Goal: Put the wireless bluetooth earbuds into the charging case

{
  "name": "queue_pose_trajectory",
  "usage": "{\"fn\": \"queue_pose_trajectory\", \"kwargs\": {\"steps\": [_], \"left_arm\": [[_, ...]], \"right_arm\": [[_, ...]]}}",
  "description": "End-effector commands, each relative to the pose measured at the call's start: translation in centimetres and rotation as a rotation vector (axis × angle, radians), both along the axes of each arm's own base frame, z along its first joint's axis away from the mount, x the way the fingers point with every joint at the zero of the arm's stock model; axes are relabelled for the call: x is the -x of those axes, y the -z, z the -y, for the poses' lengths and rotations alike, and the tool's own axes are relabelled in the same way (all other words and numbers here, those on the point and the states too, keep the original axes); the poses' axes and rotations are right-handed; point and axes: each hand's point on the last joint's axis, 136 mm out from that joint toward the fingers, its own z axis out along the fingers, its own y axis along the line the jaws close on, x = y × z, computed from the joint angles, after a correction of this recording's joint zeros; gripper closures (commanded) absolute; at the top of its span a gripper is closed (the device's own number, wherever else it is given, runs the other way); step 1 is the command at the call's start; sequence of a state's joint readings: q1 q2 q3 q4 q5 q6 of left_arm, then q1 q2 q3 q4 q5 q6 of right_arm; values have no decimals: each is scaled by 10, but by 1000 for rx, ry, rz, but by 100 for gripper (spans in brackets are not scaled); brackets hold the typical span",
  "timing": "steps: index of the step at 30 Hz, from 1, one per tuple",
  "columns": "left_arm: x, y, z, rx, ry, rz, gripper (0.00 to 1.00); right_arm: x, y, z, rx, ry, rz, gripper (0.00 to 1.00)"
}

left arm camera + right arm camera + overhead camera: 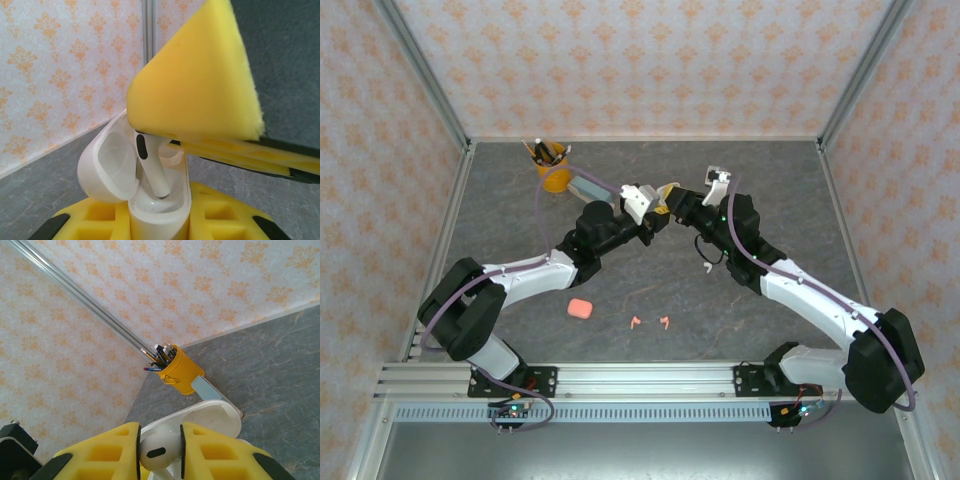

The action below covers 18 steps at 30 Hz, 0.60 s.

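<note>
The white charging case (159, 217) stands upright with its lid (106, 161) swung open, and my left gripper (160, 222) is shut on its body. A white earbud (153, 170) hangs stem-down inside the case's mouth, its tip just above the inner well. My right gripper (160, 450) is shut on that earbud's head (159, 449), with the open lid (212, 417) just beyond. Both grippers meet above mid-table (665, 203). Two salmon-pink earbuds (635, 322) (665, 322) and another white earbud (706, 268) lie loose on the table.
A salmon-pink case (580, 308) lies near the front left. A yellow cup of pens (550, 160) and a grey-blue flat block (588, 187) sit at the back left. Metal posts and patterned walls close in the grey table (790, 200).
</note>
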State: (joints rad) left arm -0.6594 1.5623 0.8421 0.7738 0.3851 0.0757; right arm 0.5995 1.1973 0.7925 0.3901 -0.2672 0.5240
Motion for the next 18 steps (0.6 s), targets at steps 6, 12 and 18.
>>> {"fn": "queue_pose_trajectory", "kwargs": {"steps": [6,12,18], "left_arm": [[1,-51,0,110,-4,106,100],[1,-51,-1,111,-7,110,100],[-1,-52,-1,113,-14,113,100]], "right_arm": [[3,21,-9,3,-42,-60,76],[1,30,-15,0,-57,-79,76],[5,39,-20,26,-68,-89,76]]}}
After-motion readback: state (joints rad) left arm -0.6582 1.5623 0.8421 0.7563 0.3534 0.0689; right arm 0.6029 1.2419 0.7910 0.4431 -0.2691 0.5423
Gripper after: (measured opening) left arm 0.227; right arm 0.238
